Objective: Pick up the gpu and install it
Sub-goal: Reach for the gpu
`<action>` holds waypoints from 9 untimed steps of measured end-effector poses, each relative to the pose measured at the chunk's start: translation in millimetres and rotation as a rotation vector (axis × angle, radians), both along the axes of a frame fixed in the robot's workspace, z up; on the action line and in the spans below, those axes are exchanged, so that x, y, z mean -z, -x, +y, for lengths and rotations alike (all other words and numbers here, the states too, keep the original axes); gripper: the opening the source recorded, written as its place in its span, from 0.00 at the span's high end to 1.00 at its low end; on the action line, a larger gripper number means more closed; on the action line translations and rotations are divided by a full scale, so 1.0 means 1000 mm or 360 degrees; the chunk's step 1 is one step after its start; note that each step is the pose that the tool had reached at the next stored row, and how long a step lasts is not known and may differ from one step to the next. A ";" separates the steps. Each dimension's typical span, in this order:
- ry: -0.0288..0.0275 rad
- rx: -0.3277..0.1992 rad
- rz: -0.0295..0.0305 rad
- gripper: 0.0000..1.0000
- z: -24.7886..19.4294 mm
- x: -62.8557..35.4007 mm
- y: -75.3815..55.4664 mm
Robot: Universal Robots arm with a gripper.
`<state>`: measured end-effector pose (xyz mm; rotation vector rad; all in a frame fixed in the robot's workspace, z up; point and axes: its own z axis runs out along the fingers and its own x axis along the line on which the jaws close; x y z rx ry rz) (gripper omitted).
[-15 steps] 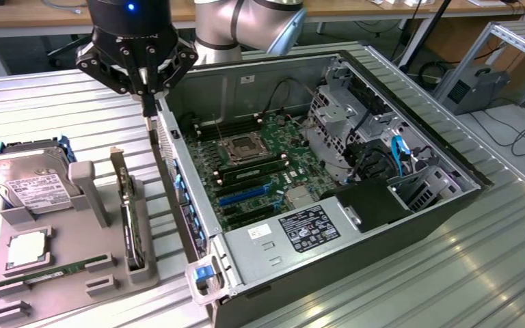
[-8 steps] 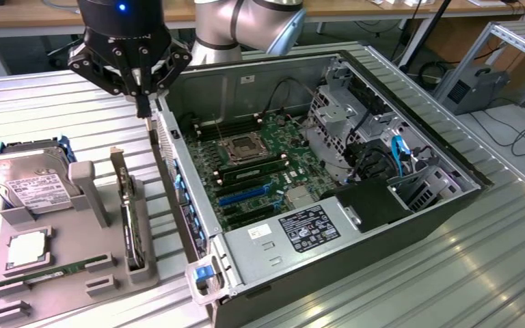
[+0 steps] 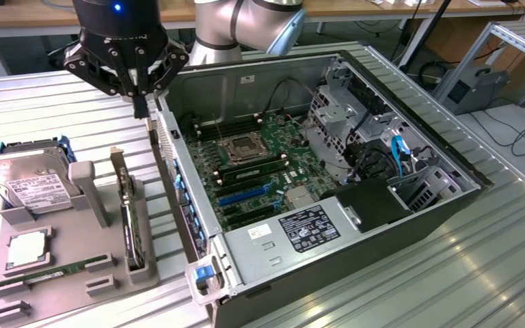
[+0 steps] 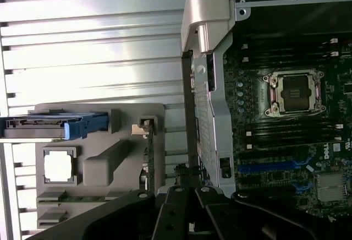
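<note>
1. Exterior view: my claw (image 3: 139, 108) hangs pinched shut, with nothing between its fingers, by the upper edge of the open computer case (image 3: 262, 239). The gpu (image 3: 128, 225) stands on edge in the grey holder (image 3: 66, 229) on the exterior view's left, next to the hard drive (image 3: 27, 179) and apart from me.
2. Wrist view: the gpu shows edge-on as a thin dark strip in its holder slot, near the case wall. The motherboard (image 4: 286, 141) lies exposed inside.
</note>
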<state>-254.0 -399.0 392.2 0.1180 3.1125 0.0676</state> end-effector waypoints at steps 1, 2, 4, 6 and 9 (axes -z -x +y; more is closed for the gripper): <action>0.00000 0.0000 0.00000 0.89 0.0000 0.0000 0.000; -0.00001 0.0000 0.00000 0.89 0.0000 0.0000 0.000; -0.00001 0.0000 0.00000 0.89 0.0000 0.0000 0.000; 0.00000 0.0000 0.00002 0.89 -0.0012 0.0004 0.000; 0.00000 0.0000 0.00001 0.89 -0.0045 0.0011 0.000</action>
